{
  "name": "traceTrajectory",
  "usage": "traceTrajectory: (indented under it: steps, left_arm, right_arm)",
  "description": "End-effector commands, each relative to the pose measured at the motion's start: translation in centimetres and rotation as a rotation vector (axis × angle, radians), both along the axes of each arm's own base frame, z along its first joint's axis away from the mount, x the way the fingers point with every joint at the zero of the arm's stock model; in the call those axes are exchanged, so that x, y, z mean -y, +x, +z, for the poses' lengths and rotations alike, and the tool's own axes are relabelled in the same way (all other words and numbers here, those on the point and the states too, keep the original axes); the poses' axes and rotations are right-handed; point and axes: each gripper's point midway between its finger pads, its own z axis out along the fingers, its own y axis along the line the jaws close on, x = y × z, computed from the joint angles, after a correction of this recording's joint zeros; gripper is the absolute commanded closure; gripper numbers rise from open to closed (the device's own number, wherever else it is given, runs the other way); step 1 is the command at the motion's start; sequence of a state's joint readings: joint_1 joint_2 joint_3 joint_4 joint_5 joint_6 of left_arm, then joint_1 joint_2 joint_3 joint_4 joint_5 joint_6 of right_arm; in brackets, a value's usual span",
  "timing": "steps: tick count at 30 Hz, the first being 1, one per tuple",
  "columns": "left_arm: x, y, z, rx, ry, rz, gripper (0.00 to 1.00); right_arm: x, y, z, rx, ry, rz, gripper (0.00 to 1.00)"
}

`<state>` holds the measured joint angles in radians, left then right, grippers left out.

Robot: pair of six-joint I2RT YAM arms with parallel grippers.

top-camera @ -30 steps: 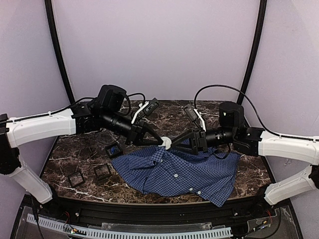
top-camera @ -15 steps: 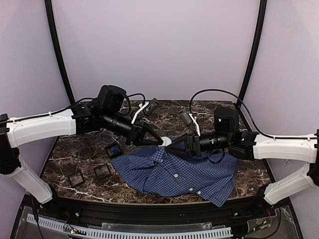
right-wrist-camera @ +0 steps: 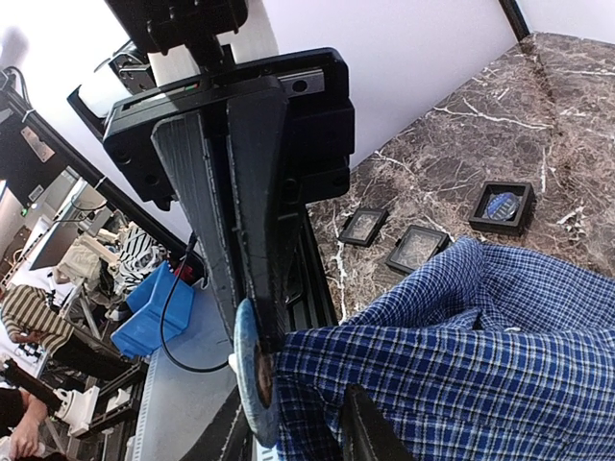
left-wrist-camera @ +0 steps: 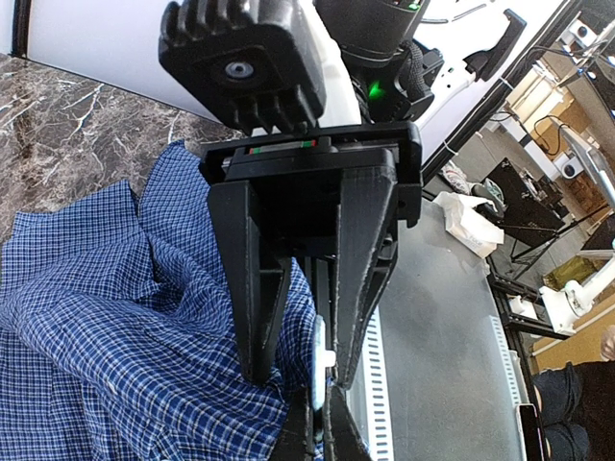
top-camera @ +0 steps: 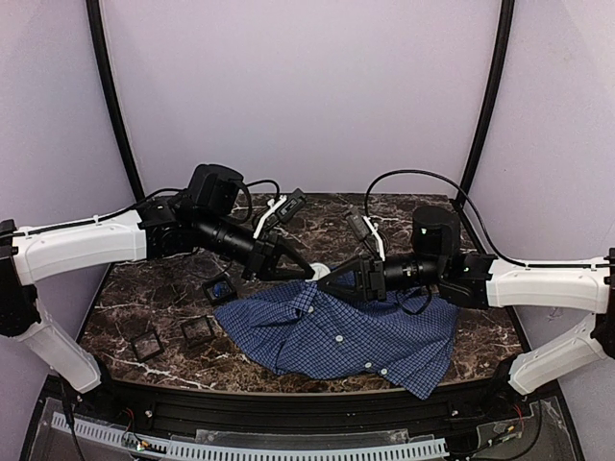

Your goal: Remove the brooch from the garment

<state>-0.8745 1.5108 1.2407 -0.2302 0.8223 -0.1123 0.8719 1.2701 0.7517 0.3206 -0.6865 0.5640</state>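
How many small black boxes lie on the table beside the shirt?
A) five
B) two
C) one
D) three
D: the top view shows three small black boxes lying apart on the marble table, next to the shirt.

Right gripper [top-camera: 324, 279] now farther left, jaws narrower around the brooch [right-wrist-camera: 252, 384].

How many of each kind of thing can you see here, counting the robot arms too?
Checked shirt: 1
Round brooch: 1
Small black square boxes: 3
Robot arms: 2
Total: 7
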Motion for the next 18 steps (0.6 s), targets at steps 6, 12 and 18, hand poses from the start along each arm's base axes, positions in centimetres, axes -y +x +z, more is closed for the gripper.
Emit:
traceTrajectory:
  steps: [6,12,18]
  left_arm:
    - [-0.1,-0.9,0.9,0.012,-0.031,-0.033,0.99]
    - [-0.1,-1.0,0.9,0.009,-0.033,-0.041,0.99]
    - [-0.1,-1.1,0.9,0.005,-0.035,-0.051,0.99]
  right_arm:
    - [-0.2,1.3,1.3,0.015,0.04,-0.08,0.77]
    - [-0.1,2.6,0.0,-0.026,-0.005,-0.153,0.86]
    - [0.5,4.1,-1.2,-0.092,-0.041,-0.247,0.9]
